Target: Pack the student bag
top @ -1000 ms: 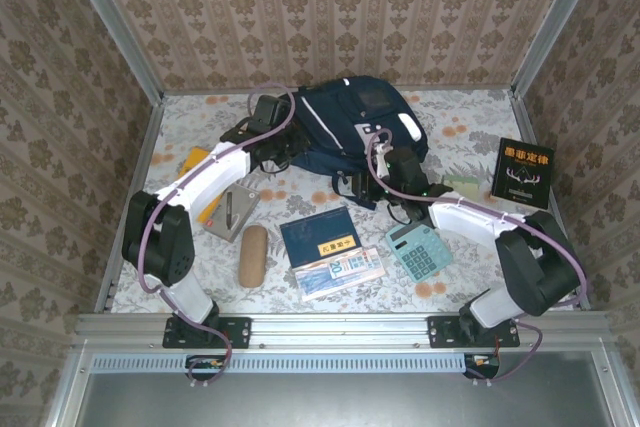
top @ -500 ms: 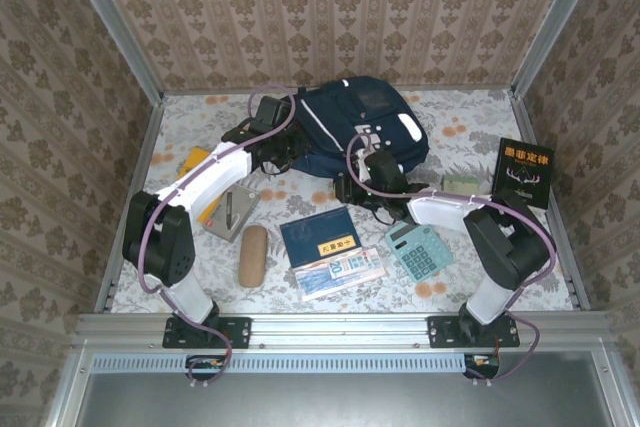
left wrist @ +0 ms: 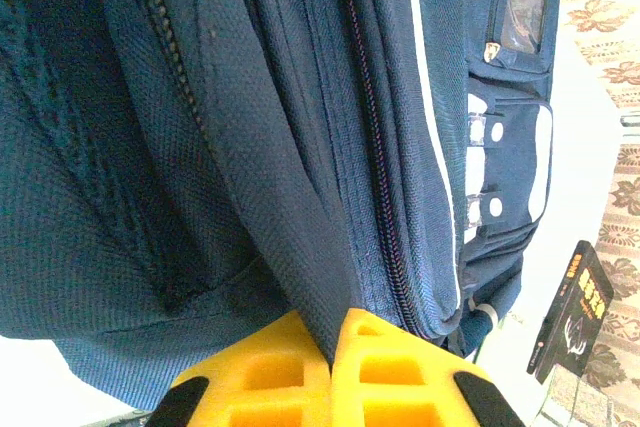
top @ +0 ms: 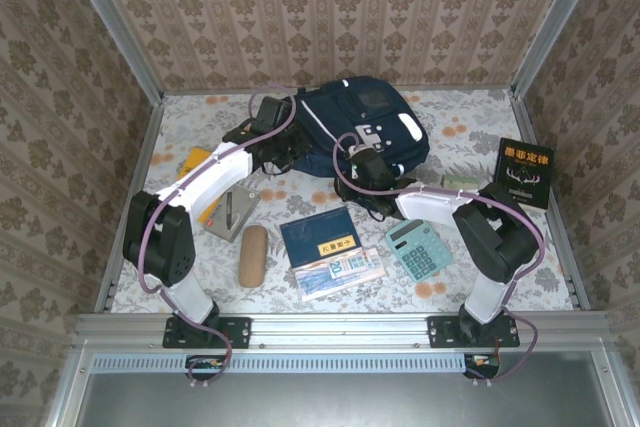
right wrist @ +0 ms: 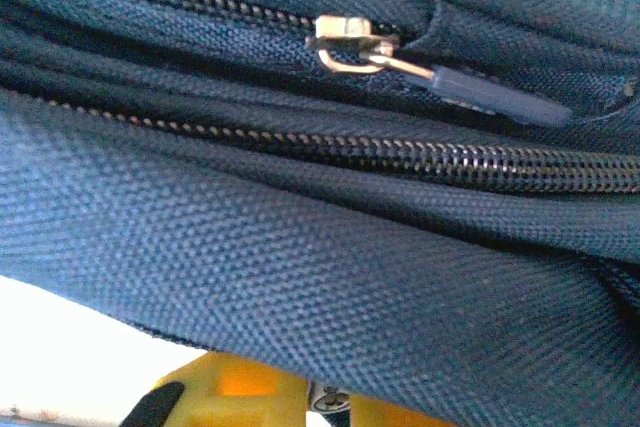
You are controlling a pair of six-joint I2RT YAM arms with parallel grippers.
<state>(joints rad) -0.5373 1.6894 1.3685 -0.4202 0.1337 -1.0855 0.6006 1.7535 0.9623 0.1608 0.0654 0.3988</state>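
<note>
The student bag (top: 368, 119), dark navy with a thin white stripe and white patches, lies at the back middle of the table. My left gripper (top: 288, 154) is at its left edge. In the left wrist view this gripper (left wrist: 332, 322) is shut, and its yellow fingers (left wrist: 270, 367) pinch a fold of the bag's fabric (left wrist: 290, 237) beside a long zipper (left wrist: 375, 197). My right gripper (top: 360, 154) is pressed against the bag's near edge. In the right wrist view navy fabric (right wrist: 300, 277) drapes over the yellow fingers (right wrist: 235, 387) and hides their tips. A metal zipper pull (right wrist: 350, 47) sits above.
In front of the bag lie a blue notebook (top: 320, 234), a flat printed pack (top: 342, 271), a teal calculator (top: 419, 248), a tan roll-shaped case (top: 252, 253) and a grey box with a pen (top: 232, 212). A black book (top: 524, 171) is at the right, a yellow book (top: 200, 182) under the left arm.
My right arm has swung left along the bag's near edge and its jaws have closed on the fabric. The left gripper keeps its hold in the same place.
</note>
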